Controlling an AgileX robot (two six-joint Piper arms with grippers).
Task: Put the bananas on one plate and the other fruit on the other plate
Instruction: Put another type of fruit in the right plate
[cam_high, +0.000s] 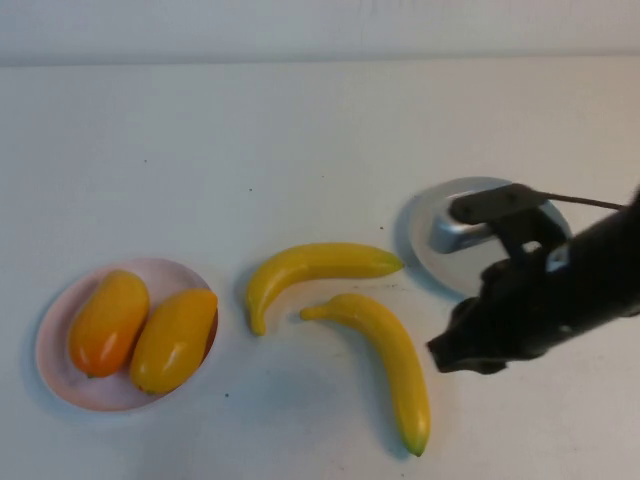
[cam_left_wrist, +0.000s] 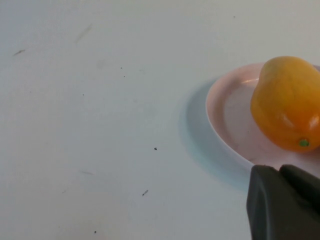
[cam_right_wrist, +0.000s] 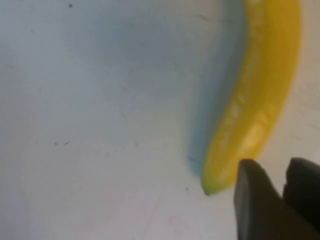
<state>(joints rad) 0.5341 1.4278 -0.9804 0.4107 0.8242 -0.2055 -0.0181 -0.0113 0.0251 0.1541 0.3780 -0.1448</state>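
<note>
- Right gripper (cam_high: 452, 352) hovers beside the near banana (cam_high: 385, 350), jaws nearly closed, empty; I'd spread them, then straddle its middle.
- Left gripper (cam_left_wrist: 285, 200) by the pink plate (cam_left_wrist: 225, 117): jaws closed.

A plain white table (cam_high: 300, 140) fills the scene under soft, even light; a paler band, possibly a wall (cam_high: 320, 25), runs along the far edge.

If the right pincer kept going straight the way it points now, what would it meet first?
Probably the nearer banana: the right pincer sits just beside it, pointing toward it, and the right wrist view shows the banana's tip directly ahead. Height above the table is unclear.
</note>
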